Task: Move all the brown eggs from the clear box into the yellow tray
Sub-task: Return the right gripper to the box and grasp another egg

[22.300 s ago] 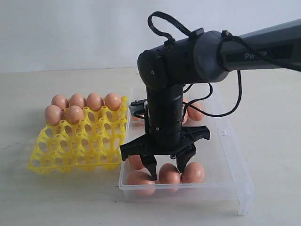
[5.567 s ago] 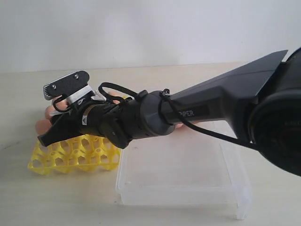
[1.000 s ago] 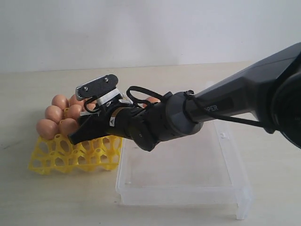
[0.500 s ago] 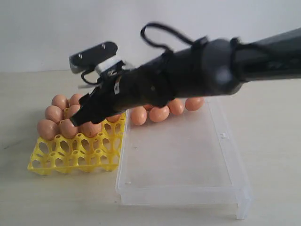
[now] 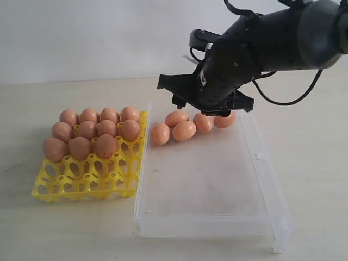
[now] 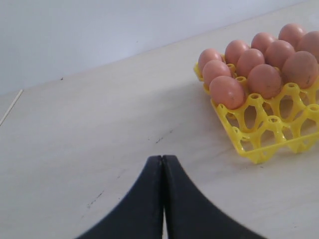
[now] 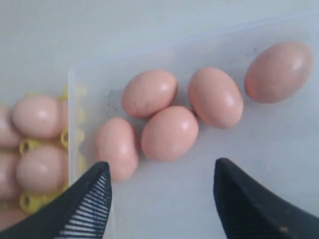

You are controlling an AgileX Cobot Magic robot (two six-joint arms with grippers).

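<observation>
The yellow tray [image 5: 81, 182] lies at the left, its back three rows filled with brown eggs [image 5: 106, 145] but for one cup in the third. Several more brown eggs [image 5: 184, 130] lie bunched at the far end of the clear box [image 5: 212, 225]. My right gripper [image 5: 206, 107] hangs open just above that bunch, holding nothing. In the right wrist view the right gripper [image 7: 162, 167] has its jaws spread wide over the box floor [image 7: 199, 199], just short of the nearest egg [image 7: 169, 133]. My left gripper [image 6: 163, 158] is shut and empty over bare table, with the tray [image 6: 259, 149] off to one side.
The near two thirds of the box holds no eggs. The tray's front rows of cups [image 5: 65, 187] stand open. The tray's edge lies right along the box's left wall [image 5: 142, 163]. A small latch tab [image 5: 258, 156] sits on the box's right rim.
My right arm has swung from over the tray to the right and now hangs over the eggs at the box's far end. The left gripper was shut earlier too.
</observation>
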